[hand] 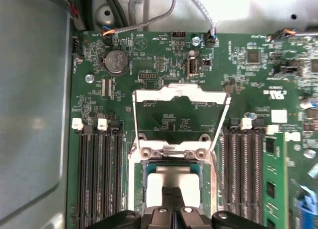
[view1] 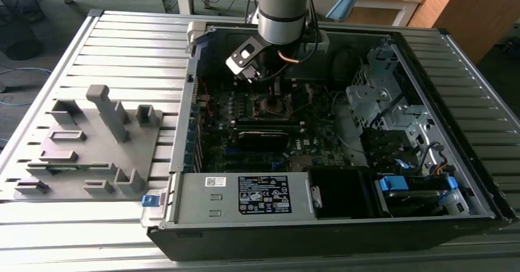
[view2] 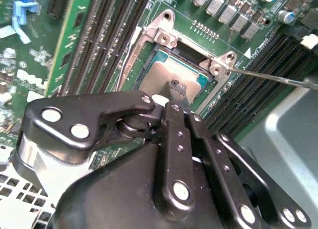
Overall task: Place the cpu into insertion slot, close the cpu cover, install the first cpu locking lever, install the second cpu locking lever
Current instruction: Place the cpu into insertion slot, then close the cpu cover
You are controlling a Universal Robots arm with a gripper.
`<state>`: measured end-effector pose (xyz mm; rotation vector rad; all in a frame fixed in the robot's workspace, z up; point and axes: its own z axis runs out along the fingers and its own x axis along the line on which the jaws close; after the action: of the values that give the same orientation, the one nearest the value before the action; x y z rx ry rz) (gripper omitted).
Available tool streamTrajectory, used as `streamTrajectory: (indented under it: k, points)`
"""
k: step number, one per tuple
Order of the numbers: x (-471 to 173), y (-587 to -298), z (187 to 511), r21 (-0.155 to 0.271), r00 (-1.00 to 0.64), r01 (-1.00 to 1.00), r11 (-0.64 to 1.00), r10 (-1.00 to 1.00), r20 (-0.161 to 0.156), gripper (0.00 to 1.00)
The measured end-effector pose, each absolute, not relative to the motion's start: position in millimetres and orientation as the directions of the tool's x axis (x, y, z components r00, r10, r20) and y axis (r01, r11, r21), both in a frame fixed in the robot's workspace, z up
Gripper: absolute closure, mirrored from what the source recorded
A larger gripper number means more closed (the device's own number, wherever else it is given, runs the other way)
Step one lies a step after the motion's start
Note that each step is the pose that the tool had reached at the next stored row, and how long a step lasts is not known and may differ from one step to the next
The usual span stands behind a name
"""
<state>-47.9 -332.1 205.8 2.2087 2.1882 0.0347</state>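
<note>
The cpu (view2: 161, 72) lies flat in the insertion slot (view2: 164, 36), its dull silver top (hand: 158, 182) showing inside the metal rim (hand: 171, 151). My gripper (view2: 176, 87) hangs straight over it with both black fingers pressed together, shut, the tips at or just above the chip's top and nothing between them. It also shows in the first wrist view (hand: 173, 193) and above the board in the exterior view (view1: 274, 92). The cpu cover (hand: 181, 91) stands swung back, open, beyond the slot. A thin locking lever (view2: 268, 76) sticks out sideways, unlatched.
Rows of black memory slots (hand: 99, 174) flank the socket on both sides. The power supply box (view1: 260, 194) with its white label sits at the case's near edge. A drive cage (view1: 382, 101) stands on the exterior view's right, and a grey parts fixture (view1: 89, 144) on its left.
</note>
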Motion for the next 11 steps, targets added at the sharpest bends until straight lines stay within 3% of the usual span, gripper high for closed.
streamTrajectory:
  k: [11]
  points:
    - [-48.0, -332.2, 216.6, 0.038, 0.009, 0.999, -0.009, 1.0, -0.007, 0.9]
